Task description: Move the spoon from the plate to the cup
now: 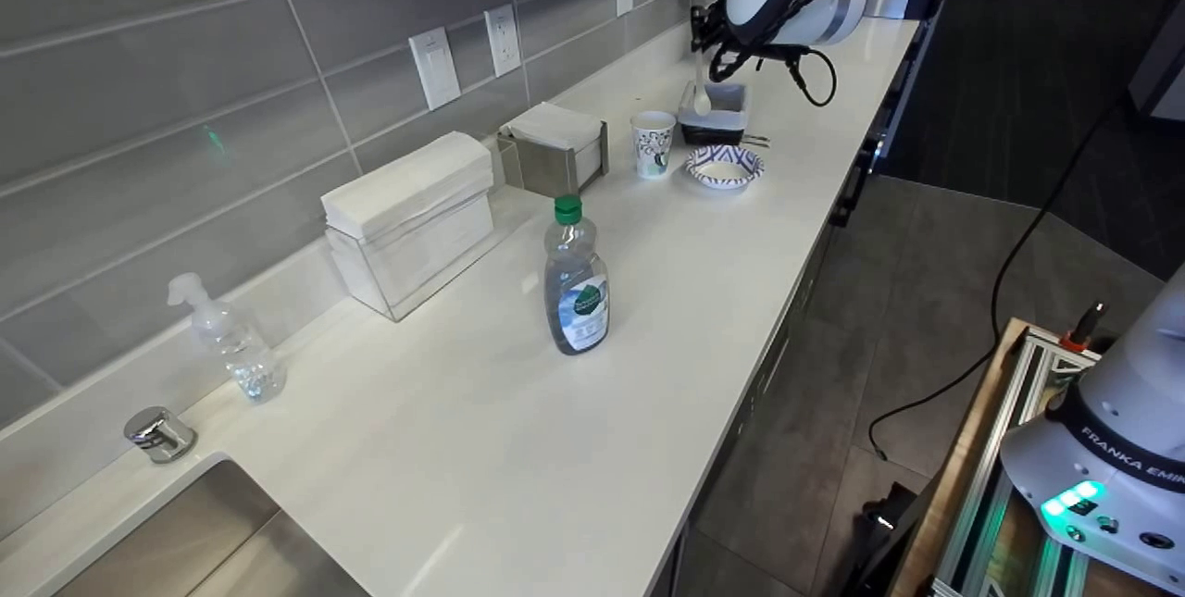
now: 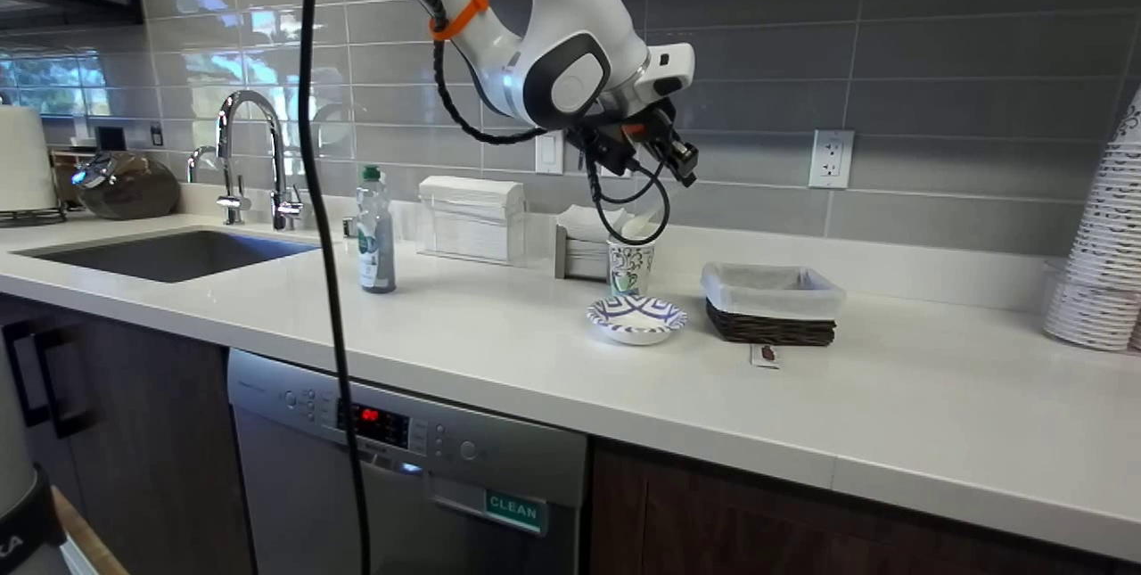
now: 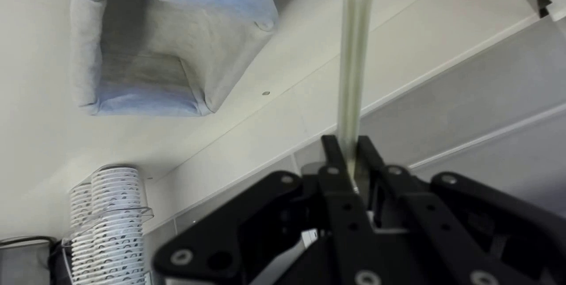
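Observation:
My gripper [image 3: 349, 146] is shut on the handle of a pale spoon [image 3: 353, 46] in the wrist view. In an exterior view the gripper [image 1: 701, 28] is high above the counter and the spoon [image 1: 702, 97] hangs bowl-down. The white cup with a printed pattern [image 1: 653, 143] stands upright beside the blue-patterned plate [image 1: 725, 151]. Both also show in an exterior view, the cup [image 2: 629, 270] just behind the plate [image 2: 636, 334]. There the gripper [image 2: 685, 167] is above and right of the cup. A pale shape behind the cable, over the cup, seems to be the spoon.
A lined basket [image 2: 774, 294] stands right of the plate. Napkin holders [image 1: 555, 157] and a soap bottle [image 2: 376, 236] stand along the counter. Stacked cups [image 2: 1101, 245] stand at the far right. A tiled wall [image 2: 758, 111] rises behind.

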Robot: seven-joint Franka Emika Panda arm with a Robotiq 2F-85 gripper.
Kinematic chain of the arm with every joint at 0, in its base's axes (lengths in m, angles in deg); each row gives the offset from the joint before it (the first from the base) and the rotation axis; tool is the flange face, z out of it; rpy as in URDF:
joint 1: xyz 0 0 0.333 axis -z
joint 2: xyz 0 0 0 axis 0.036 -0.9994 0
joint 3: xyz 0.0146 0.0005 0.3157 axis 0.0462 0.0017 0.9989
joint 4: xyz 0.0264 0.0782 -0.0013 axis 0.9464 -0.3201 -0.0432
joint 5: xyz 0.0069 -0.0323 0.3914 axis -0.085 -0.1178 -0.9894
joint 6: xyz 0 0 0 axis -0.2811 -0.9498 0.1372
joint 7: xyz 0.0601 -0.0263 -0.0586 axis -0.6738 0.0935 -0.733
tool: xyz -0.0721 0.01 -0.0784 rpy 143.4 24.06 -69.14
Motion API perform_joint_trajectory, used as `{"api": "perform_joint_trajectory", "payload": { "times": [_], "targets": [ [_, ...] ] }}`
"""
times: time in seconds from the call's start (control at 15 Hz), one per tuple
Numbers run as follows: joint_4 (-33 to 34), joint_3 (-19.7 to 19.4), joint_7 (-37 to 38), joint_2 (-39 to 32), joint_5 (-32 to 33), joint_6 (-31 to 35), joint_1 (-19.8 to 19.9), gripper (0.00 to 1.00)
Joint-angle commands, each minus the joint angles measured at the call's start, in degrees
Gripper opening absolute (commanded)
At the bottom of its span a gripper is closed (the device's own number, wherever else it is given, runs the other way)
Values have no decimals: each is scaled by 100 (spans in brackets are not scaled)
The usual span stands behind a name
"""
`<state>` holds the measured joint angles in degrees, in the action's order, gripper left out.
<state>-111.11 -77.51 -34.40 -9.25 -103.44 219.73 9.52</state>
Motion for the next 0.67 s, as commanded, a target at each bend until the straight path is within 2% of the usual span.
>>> {"api": "perform_joint_trajectory", "payload": {
  "times": [0.0, 0.2, 0.4, 0.6],
  "targets": [
    [36, -197, 541, -159, -33, 450, -402, 3],
    [152, -420, 756, -380, -41, 984, -786, 3],
    [355, -960, 672, -743, -247, 1505, -1352, 3],
    [549, -1373, 581, -1072, -534, 1653, -1804, 3]
  ]
}}
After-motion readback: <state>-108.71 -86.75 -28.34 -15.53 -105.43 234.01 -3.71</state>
